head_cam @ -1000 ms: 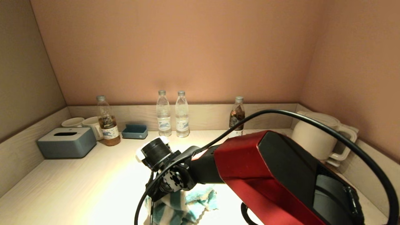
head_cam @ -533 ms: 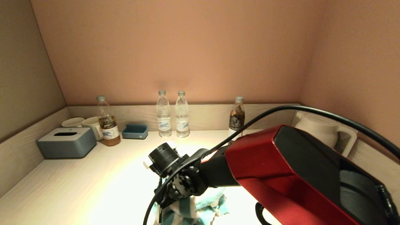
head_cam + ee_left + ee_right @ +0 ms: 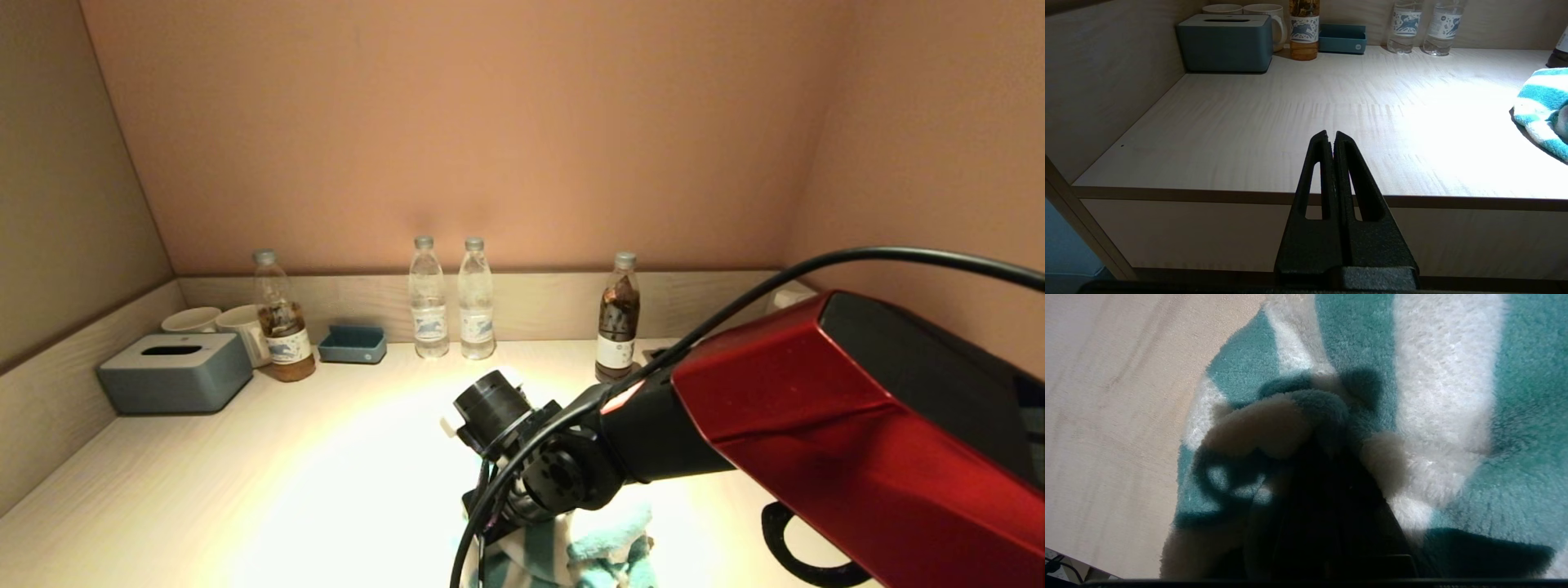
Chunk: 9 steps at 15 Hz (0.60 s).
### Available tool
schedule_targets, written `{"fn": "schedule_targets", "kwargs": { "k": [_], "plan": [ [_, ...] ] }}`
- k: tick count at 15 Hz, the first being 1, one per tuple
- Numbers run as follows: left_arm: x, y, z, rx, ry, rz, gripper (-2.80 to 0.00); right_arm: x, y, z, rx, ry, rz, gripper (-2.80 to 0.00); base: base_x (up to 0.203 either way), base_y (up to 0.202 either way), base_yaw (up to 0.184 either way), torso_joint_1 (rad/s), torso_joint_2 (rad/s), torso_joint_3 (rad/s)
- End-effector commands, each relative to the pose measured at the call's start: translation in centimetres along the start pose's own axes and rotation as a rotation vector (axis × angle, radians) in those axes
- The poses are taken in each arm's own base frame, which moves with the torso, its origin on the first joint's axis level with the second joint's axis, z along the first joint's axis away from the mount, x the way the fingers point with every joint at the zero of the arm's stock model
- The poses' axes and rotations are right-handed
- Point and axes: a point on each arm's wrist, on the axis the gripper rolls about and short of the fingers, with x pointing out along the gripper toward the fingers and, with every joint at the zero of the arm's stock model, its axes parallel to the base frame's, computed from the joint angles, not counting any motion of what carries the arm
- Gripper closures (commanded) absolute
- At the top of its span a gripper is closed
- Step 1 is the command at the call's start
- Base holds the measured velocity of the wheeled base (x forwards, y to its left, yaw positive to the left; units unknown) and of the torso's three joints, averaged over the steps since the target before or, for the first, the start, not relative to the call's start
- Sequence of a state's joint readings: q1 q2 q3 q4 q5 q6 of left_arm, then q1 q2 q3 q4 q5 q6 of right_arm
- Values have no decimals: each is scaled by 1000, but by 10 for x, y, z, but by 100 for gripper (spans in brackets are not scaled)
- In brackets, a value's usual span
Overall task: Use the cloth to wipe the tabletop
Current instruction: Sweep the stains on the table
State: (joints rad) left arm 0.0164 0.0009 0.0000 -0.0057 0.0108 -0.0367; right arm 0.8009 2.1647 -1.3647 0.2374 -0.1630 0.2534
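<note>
A teal and white striped cloth (image 3: 596, 551) lies bunched on the pale wooden tabletop (image 3: 269, 482) near its front edge. My right gripper (image 3: 1327, 445) points down into the cloth (image 3: 1437, 388) and is shut on a fold of it; its fingers are buried in the pile. In the head view the red right arm (image 3: 816, 441) stretches off to the right of the gripper. My left gripper (image 3: 1330, 135) is shut and empty, parked before the table's front edge. The cloth also shows at the edge of the left wrist view (image 3: 1541, 114).
Along the back wall stand a grey tissue box (image 3: 174, 371), two mugs (image 3: 219, 325), a brown-filled bottle (image 3: 282, 331), a small blue tray (image 3: 353, 344), two water bottles (image 3: 451, 304) and another dark bottle (image 3: 617, 322). Low wooden ledges border the sides.
My right arm has swept to the right across the table, dragging the cloth with it. The arm now hides the white kettle at the back right. The left arm has not moved.
</note>
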Motion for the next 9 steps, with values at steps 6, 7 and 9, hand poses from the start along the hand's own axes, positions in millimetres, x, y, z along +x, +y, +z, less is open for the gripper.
{"fn": "schedule_targets", "kwargs": {
  "k": [6, 7, 9],
  "plan": [
    [0, 0, 0, 0, 0, 0, 0, -28, -77, -31, 150, -35, -95, 0, 0, 0, 0, 0, 0, 0],
    [0, 0, 0, 0, 0, 0, 0, -33, -88, -32, 175, -41, -111, 0, 0, 0, 0, 0, 0, 0],
    [0, 0, 0, 0, 0, 0, 0, -36, -110, -35, 224, -38, -146, 0, 0, 0, 0, 0, 0, 0]
  ]
}}
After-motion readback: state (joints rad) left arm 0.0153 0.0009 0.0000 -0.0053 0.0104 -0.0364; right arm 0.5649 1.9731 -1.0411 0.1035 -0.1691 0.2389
